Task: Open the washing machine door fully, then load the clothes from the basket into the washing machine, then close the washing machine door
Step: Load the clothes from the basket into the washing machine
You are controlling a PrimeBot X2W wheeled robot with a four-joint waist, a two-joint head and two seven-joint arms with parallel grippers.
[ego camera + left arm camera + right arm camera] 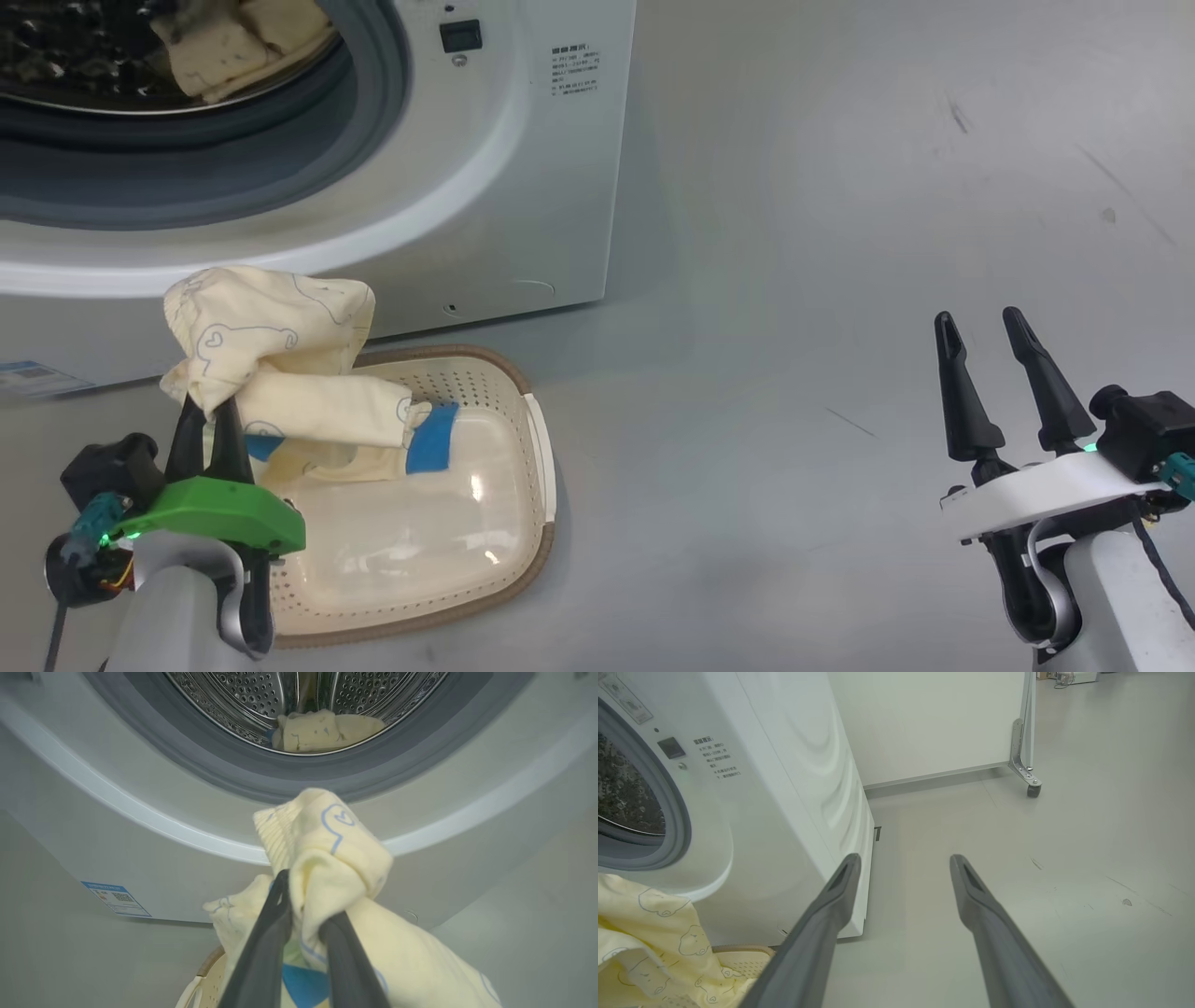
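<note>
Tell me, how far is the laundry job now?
Done: the washing machine stands open, one pale garment lies in its drum. In hand: left jaws pinch a yellow garment above the basket. Left: drop it in, then close the door.

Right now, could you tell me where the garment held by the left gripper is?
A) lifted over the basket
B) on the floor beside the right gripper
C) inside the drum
A: the left gripper pinches the yellow garment, which hangs above the basket, outside the washing machine.
</note>
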